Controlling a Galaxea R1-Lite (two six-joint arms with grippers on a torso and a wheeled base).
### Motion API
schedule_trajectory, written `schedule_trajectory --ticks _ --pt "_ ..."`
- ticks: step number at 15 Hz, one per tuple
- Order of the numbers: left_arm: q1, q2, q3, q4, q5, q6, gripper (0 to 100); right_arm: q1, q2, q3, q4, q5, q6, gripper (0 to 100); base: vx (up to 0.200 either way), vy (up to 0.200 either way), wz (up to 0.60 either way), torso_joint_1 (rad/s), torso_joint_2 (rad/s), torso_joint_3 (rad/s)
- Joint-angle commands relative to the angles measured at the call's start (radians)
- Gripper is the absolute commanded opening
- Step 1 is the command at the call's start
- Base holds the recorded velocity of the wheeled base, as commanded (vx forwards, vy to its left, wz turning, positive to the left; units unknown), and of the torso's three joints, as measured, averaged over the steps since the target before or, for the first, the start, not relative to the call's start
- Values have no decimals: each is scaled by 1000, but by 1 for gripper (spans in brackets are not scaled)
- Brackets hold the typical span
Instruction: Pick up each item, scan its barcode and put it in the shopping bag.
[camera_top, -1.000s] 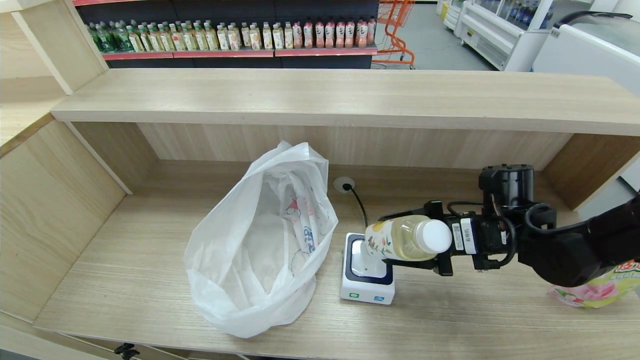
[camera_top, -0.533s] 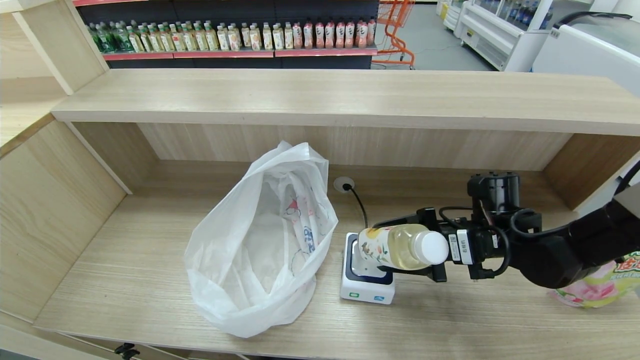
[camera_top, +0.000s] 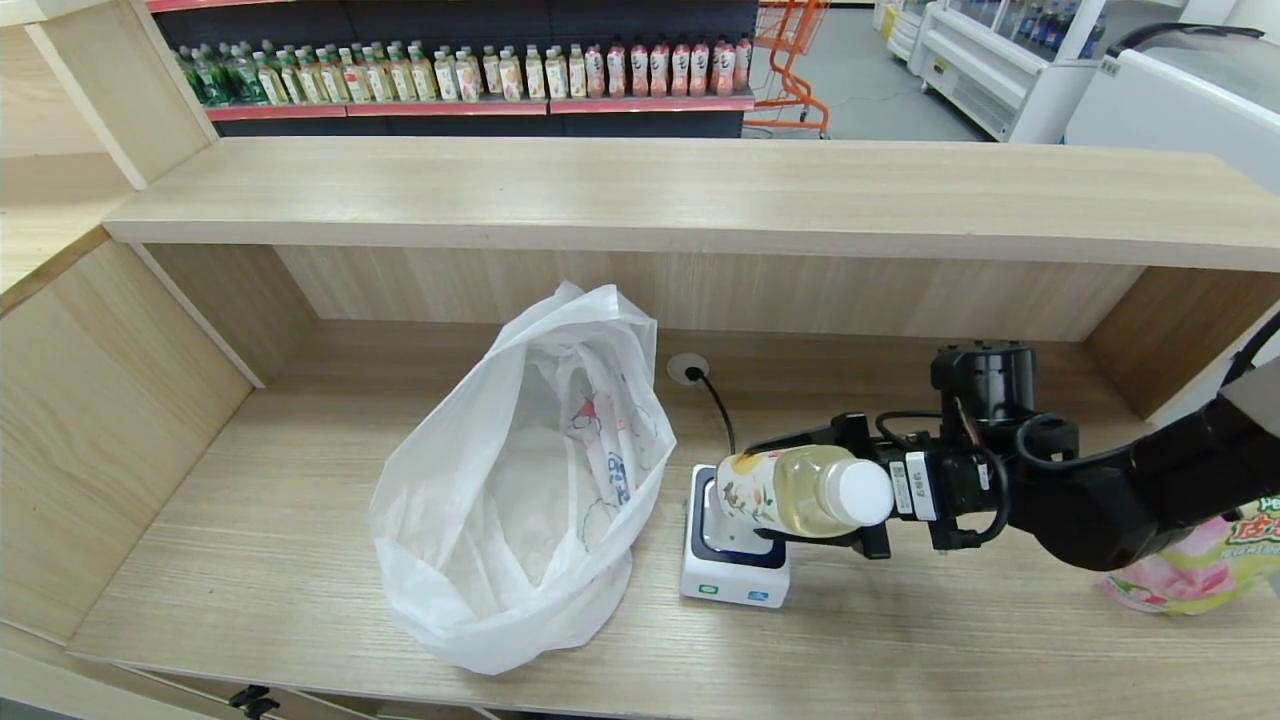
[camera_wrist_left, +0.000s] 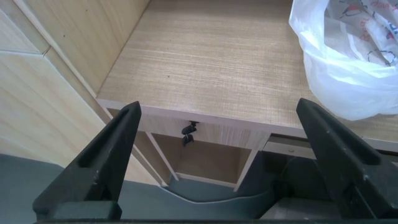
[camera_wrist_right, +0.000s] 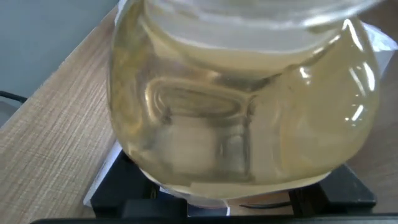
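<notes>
So this is the scanning step. The right gripper (camera_top: 815, 490) has its fingers clamped on the bottle (camera_top: 790, 490), one finger on the far side and one on the near side. The bottle is held tilted with the white cap up, pointing back toward the arm. Its labelled bottom end hangs right above the glass of the scanner (camera_top: 735, 575), very close. I can't tell if it's actually touching.

The shopping bag (camera_top: 520, 500) sits just left of the scanner, mouth open and slumped on the counter (camera_top: 250, 540). A pink and green pouch (camera_top: 1190, 580) waits off to the right, partly behind the arm.

The left gripper (camera_wrist_left: 221, 168) hangs past the near edge of the counter, fingers wide apart, holding nothing.

I reckon the next move is getting the barcode to face the glass, maybe with a bit of a roll, then carrying the bottle left over the bag's mouth without snagging the thin plastic.

Compared to a second ago, the bottle is lower and further left, closer over the scanner. In the last half second it barely moves. Bag and scanner haven't budged.
</notes>
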Motion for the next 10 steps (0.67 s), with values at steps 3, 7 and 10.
schedule_trajectory --ticks 3,7,10 --pt "-1 0 0 0 0 0 100 -16 -253 -31 -6 6 428 0 0 0 0 0 0 0" --pt "-1 0 0 0 0 0 100 -108 -390 6 -6 -53 841 0 0 0 0 0 0 0" --pt "1 0 0 0 0 0 100 -133 -402 30 -6 -70 864 0 0 0 0 0 0 0"
